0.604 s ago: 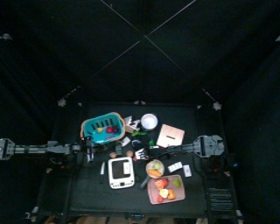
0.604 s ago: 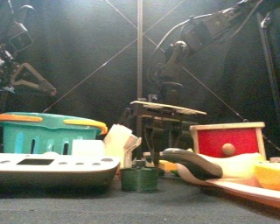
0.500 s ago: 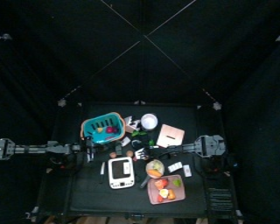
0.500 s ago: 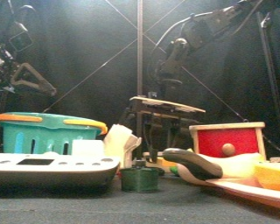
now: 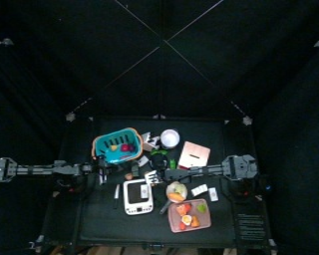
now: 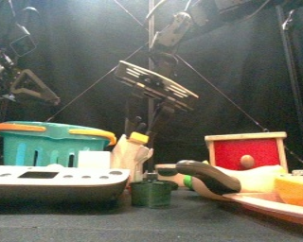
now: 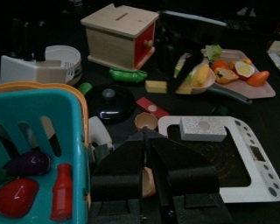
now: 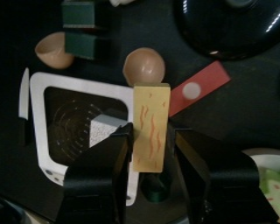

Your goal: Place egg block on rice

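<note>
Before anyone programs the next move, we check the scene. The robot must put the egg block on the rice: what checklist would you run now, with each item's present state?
1. Egg block gripped between the fingers of the right gripper: ok.
2. Block lifted clear of the table things, as the front view shows: ok.
3. Rice found in the pictures: cannot tell.
4. Block over the rice: not ok; the white device and a brown egg-shaped piece lie beneath it.
5. Left gripper out of the way, near the teal basket: ok.
</note>
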Tool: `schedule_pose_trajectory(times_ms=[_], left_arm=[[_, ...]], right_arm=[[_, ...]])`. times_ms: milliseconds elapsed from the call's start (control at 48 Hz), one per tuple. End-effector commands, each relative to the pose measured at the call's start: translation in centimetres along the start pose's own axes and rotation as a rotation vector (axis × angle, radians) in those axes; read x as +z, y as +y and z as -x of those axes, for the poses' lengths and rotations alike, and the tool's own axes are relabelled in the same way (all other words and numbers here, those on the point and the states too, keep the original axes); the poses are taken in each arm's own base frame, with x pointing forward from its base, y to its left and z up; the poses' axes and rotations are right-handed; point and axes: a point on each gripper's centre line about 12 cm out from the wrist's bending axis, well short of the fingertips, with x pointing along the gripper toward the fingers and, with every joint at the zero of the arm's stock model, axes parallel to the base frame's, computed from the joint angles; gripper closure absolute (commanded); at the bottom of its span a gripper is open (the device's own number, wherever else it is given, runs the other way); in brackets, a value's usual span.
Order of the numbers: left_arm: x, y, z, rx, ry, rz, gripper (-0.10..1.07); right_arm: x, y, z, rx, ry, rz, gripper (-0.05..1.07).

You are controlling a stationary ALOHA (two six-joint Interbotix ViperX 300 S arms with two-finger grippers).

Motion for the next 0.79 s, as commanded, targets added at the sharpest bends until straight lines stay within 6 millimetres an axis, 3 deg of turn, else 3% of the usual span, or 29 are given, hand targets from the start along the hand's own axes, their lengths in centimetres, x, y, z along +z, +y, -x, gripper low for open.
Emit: schedule_pose_trajectory(times_ms=[0, 333, 771], left_arm=[[0.5, 0.1, -0.1, 0.003, -0.012, -0.001, 0.51], [0.4, 0.1, -0.1, 0.003, -0.011, -0.001, 0.51], [0.3, 0.1, -0.1, 0.003, -0.005, -0.001, 0.51]], right_arm=[[0.0, 2.2, 1.9, 0.075, -0.008, 0.000, 0.34], [-2.6, 4.2, 1.8, 0.107, 0.062, -0.036, 0.34], [-2.1, 4.7, 0.5, 0.093, 0.049, -0.044, 0.34]])
